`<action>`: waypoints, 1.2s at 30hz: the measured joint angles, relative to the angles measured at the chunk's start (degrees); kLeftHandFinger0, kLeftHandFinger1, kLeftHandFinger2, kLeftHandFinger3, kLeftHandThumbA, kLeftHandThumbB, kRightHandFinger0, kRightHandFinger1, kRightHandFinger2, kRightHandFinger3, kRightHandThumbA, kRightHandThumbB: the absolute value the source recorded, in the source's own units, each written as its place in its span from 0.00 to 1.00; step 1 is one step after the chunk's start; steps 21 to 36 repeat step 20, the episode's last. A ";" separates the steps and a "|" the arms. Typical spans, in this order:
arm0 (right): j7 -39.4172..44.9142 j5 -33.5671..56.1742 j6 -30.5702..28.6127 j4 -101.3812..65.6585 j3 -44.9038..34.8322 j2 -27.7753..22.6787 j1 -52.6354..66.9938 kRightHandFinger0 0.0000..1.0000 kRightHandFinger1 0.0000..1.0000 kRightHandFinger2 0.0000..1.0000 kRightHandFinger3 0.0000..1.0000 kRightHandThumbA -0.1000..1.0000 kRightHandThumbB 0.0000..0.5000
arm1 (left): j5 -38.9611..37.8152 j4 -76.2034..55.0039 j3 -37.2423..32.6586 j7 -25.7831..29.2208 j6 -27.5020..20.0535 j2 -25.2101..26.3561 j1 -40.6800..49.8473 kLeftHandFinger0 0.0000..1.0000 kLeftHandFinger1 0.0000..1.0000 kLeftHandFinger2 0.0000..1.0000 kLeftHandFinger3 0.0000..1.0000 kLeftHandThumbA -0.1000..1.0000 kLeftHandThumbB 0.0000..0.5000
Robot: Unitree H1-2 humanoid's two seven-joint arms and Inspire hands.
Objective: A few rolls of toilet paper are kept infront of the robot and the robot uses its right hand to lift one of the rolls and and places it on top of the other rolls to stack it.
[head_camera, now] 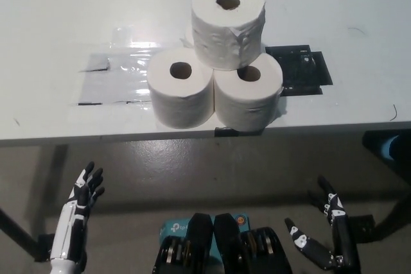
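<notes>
Progress: looks finished to me, one roll already sits on top of the others and nothing is being carried.
Top roll (228,22): upright, hole facing up, resting on the rolls beneath, slightly toward the far side of the pile.
Near-left roll (180,94): upright on the surface, touching its neighbour.
Near-right roll (248,99): upright, close to the near edge of the surface.
Hidden roll: a sliver of white shows behind the pile on the left; I can't say for sure it's another roll.
Surface (58,24): white, with clear tape to the left and a black patch (298,68) to the right of the pile.
Right hand (324,232): black, down below the surface edge, fingers spread, holding nothing.
Left hand (83,194): white, resting low at the near left, fingers apart, empty.
Containers: none in sight, so nothing to report inside any.
Left to do: nothing obvious, as far as I can judge.
</notes>
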 measured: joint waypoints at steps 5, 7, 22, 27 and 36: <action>-0.83 0.04 -0.10 0.04 0.91 -1.47 0.50 0.82 0.85 1.00 1.00 0.73 0.02 | 0.13 -0.09 -0.37 0.03 0.09 -0.22 0.78 1.00 1.00 1.00 1.00 1.00 0.00; -1.07 0.10 -0.13 0.03 1.28 -1.79 0.50 0.82 0.85 1.00 1.00 0.73 0.02 | 0.25 -0.09 -0.44 0.05 0.14 -0.30 1.07 1.00 1.00 1.00 1.00 1.00 0.00; -1.75 0.58 -0.26 -0.02 3.06 -2.51 0.45 0.82 0.85 1.00 1.00 0.72 0.06 | 1.20 -0.07 -0.35 0.25 0.18 -0.38 1.35 1.00 1.00 1.00 1.00 1.00 0.00; -1.75 0.58 -0.26 -0.02 3.06 -2.51 0.45 0.82 0.85 1.00 1.00 0.72 0.06 | 1.20 -0.07 -0.35 0.25 0.18 -0.38 1.35 1.00 1.00 1.00 1.00 1.00 0.00; -1.75 0.58 -0.26 -0.02 3.06 -2.51 0.45 0.82 0.85 1.00 1.00 0.72 0.06 | 1.20 -0.07 -0.35 0.25 0.18 -0.38 1.35 1.00 1.00 1.00 1.00 1.00 0.00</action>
